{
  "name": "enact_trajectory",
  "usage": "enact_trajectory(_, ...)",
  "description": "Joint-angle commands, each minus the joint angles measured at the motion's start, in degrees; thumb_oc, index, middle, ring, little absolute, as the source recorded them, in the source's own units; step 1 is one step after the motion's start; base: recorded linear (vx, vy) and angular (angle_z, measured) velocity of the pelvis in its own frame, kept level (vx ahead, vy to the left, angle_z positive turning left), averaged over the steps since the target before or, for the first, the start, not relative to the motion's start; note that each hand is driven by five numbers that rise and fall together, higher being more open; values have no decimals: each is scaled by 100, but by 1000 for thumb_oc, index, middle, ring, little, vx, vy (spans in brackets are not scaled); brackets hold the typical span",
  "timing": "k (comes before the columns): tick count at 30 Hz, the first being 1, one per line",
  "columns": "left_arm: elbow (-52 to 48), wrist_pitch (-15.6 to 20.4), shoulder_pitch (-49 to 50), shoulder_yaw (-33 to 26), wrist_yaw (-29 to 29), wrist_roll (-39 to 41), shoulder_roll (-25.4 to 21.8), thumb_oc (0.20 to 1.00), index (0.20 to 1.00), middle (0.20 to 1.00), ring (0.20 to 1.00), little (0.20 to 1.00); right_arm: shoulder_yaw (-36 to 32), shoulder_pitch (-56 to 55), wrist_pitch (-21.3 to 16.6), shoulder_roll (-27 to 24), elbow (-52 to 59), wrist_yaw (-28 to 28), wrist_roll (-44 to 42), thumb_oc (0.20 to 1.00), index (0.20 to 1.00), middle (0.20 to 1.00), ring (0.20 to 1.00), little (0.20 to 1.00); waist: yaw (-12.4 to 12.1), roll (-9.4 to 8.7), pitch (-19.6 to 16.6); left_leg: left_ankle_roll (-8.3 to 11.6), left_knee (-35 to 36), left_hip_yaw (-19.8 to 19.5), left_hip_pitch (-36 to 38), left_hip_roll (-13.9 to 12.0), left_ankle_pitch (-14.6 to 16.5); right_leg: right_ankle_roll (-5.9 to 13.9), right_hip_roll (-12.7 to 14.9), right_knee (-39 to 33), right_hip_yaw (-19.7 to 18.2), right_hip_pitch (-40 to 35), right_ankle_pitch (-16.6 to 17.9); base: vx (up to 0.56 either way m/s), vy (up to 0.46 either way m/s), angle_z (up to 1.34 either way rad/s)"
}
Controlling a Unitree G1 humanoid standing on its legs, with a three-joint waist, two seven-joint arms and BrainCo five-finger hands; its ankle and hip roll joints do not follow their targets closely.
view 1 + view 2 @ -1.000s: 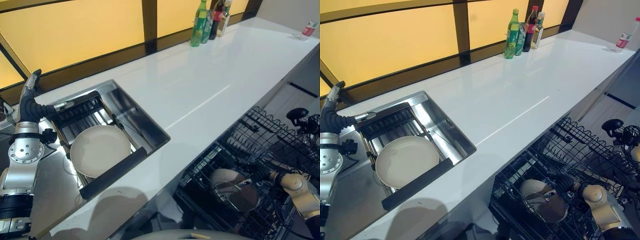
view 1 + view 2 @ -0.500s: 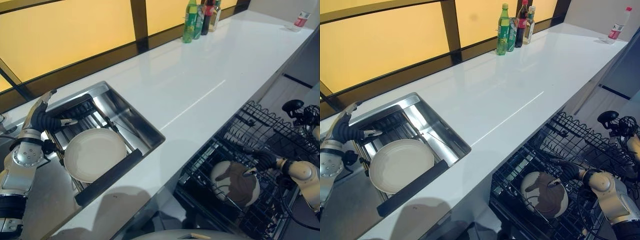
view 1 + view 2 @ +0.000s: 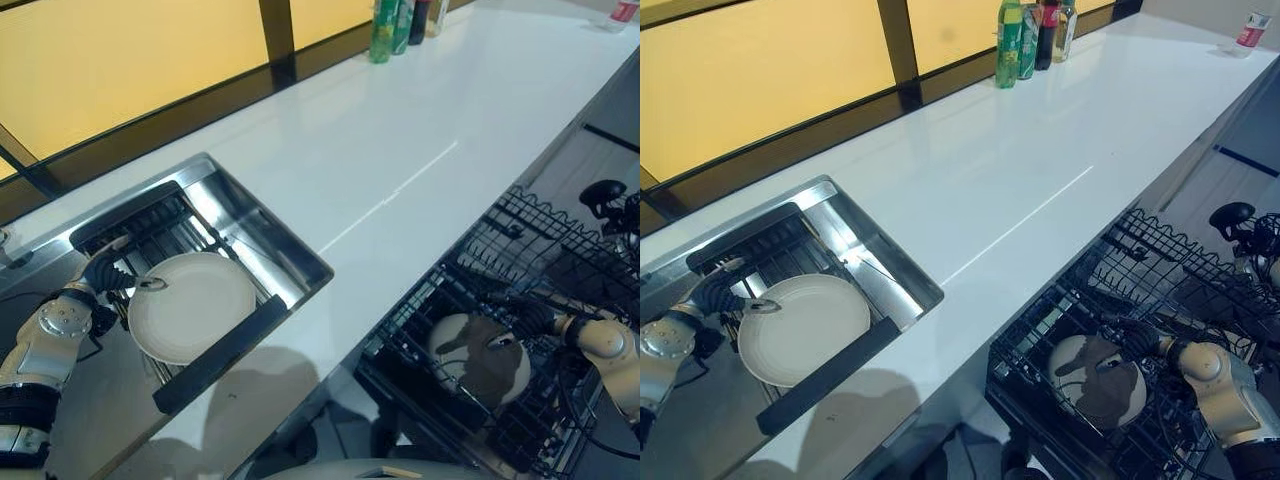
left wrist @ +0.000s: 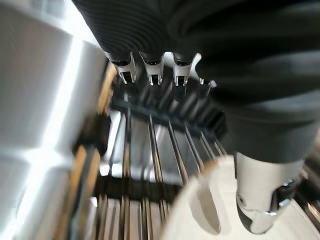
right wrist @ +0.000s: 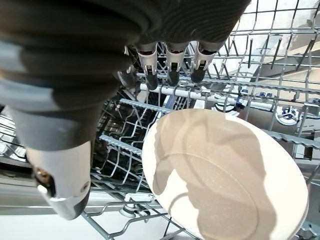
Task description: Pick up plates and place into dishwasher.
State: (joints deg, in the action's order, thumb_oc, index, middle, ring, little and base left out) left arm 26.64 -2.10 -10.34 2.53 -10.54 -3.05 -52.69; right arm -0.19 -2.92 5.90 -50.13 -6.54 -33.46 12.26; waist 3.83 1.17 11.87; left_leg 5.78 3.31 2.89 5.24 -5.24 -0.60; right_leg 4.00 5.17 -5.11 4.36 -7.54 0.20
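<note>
- Dishwasher rack (image 3: 560,270): black wire, pulled out below the counter edge at the robot's right, nearest the viewer.
- Plate in rack (image 5: 225,175): cream, leaning among the wire tines of the dishwasher rack, shadowed by the hand above it.
- Right hand (image 3: 527,318): over the rack, just beside the racked plate; in the right wrist view its fingers (image 5: 170,67) and thumb stand straight and apart from the plate, holding nothing.
- Plate in sink (image 3: 192,305): cream, round, lying flat on the dark drying rack (image 3: 160,235) set inside the steel sink (image 3: 265,235) at the robot's left.
- Left hand (image 3: 108,275): at the far-left rim of the sink plate; the thumb (image 4: 257,200) reaches over the plate's edge, the fingers extend over the rack bars, not closed on the plate.
- Countertop (image 3: 400,130): white, glossy, running away from the sink.
- Bottles (image 3: 1025,30): a green one and others clustered at the far edge by the yellow window panels.
</note>
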Motion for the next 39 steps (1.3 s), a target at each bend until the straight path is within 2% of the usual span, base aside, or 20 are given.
enact_trajectory(1,322,23,-564,224,-410,257,-343,1000,1000,1000,1000,1000,26,303,-45,-586,412,177,-169,1000,1000,1000,1000,1000,89,18,-265,-50,-644,58,-545,-101,213,520,575,1254,74,702,-425,48,68,-3)
enact_trajectory(7,731,174,-1041,663,-396,203,-530,1000,1000,1000,1000,1000,160,389,-70,-767,390,201,-370,1000,1000,1000,1000,1000,192,12,-141,-119,-767,169,-627,-35,250,578,644,1394,-32,824,-408,66,55,-2)
enact_trajectory(12,1181,73,-1553,1069,-555,-85,-556,1000,1000,1000,1000,1000,324,532,-52,-812,339,293,-454,1000,1000,1000,1000,1000,272,-7,-37,-173,-894,236,-710,13,294,616,694,1471,-127,912,-382,42,24,-6)
enact_trajectory(15,1604,-26,-1811,1276,-976,-168,-605,1000,1000,1000,1000,1000,397,637,-1,-867,341,320,-501,1000,1000,1000,1000,1000,342,-2,57,-208,-938,285,-737,45,311,634,722,1510,-187,962,-360,7,25,-11)
enact_trajectory(20,1853,-311,-1801,1360,-1323,-488,-613,1000,1000,1000,1000,1000,398,569,-38,-863,373,353,-487,1000,1000,1000,1000,1000,394,14,69,-240,-932,333,-711,72,326,647,738,1518,-217,960,-364,23,14,-4)
enact_trajectory(24,2174,-472,-1743,1501,-2549,-874,-645,1000,1000,1000,1000,1000,376,465,-109,-866,469,360,-502,1000,1000,1000,1000,1000,434,42,43,-252,-935,354,-682,95,346,641,749,1503,-207,930,-368,8,2,-1)
enact_trajectory(27,2084,-412,-1610,1545,-3416,-591,-665,1000,1000,1000,1000,1000,425,501,-79,-917,512,333,-558,1000,1000,1000,1000,1000,429,75,9,-252,-894,358,-621,103,350,646,754,1487,-182,899,-368,0,0,0)
enact_trajectory(29,1836,-294,-1486,1644,-4074,-40,-723,1000,1000,1000,1000,1000,485,516,-96,-962,481,342,-580,1000,1000,1000,1000,1000,416,120,-29,-246,-873,377,-567,103,363,643,755,1481,-160,862,-384,8,4,-3)
enact_trajectory(35,1034,100,-1192,1761,-4820,1147,-928,1000,1000,1000,1000,1000,481,408,-101,-1007,522,388,-647,1000,1000,1000,1000,1000,356,158,-104,-230,-812,357,-460,91,392,630,733,1407,-70,739,-418,0,-30,2)
enact_trajectory(39,130,100,-895,1855,-5394,2069,-998,1000,1000,1000,1000,1000,540,342,-67,-980,575,500,-713,1000,1000,1000,1000,1000,261,164,-156,-218,-736,289,-411,85,381,612,691,1359,20,661,-438,-28,-60,7)
